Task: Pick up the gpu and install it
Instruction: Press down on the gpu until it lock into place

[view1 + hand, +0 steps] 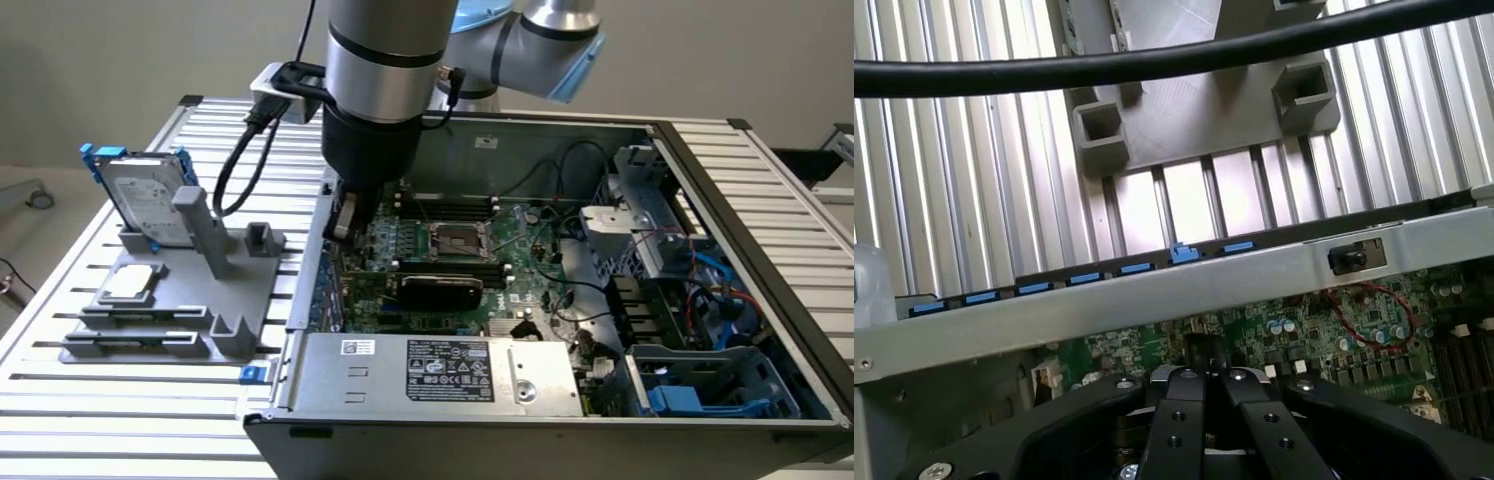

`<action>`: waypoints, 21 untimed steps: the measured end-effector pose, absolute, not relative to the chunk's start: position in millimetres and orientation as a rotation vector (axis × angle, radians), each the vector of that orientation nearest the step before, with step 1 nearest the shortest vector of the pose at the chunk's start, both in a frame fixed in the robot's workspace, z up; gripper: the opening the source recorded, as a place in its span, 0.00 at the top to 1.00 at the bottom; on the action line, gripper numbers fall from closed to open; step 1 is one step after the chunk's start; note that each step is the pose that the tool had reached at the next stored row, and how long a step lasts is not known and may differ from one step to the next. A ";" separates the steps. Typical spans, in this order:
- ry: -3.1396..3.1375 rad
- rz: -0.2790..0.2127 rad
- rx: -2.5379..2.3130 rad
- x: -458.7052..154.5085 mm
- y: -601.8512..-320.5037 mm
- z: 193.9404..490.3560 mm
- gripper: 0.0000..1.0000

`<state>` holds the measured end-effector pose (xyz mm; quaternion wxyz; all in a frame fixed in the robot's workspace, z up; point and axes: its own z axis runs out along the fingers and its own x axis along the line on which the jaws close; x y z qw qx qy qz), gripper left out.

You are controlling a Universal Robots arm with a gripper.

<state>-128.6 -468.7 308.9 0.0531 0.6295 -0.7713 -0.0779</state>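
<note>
Fingers pressed together, the gripper (1206, 385) hangs inside the open computer case (747, 180), well above the green motherboard (1314, 330). The gpu (439, 290) sits on the board just beyond it. Farther off, outside the case wall, stands a grey holder (1204, 120).

Green motherboard (454, 250), grey fixture (200, 300) — blue-framed silver hard drive (140, 195), black gripper (1204, 385)

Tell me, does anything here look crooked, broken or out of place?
Nothing stands out. The computer case lies open on the table, its cables loose but inside. The hard drive and a small chip sit in their grey holder. The shut pincer is well above the green board.
</note>
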 end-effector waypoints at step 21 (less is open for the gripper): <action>-2.363 -0.286 1.819 -129.2 -468.9 296.2 0.89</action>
